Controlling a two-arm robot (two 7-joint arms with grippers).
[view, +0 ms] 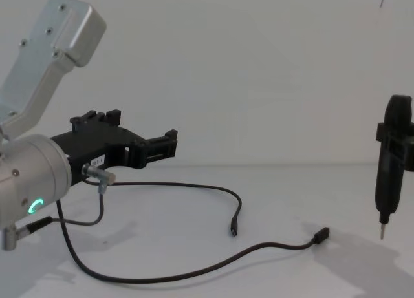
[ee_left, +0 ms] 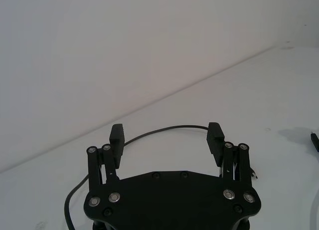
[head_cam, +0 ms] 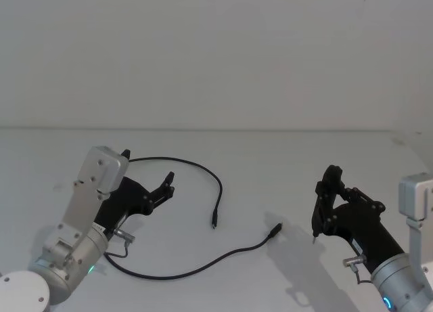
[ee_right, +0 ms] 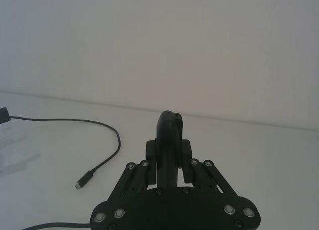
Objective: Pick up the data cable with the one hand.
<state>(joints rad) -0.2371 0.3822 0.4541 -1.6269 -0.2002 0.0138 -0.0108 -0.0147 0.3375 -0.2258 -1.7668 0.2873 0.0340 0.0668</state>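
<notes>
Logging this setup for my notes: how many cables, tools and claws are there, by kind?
cable: 1
stick tool: 1
claws: 2, the left claw open, the right claw shut on the stick tool
total: 4

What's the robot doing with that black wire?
It hasn't grabbed it yet. The cable lies looped on the table with both plugs free. The left gripper hovers open just above the cable's left part, not touching it. Off to the right, the right gripper is shut on a stick tool that points down, clear of the cable.
</notes>
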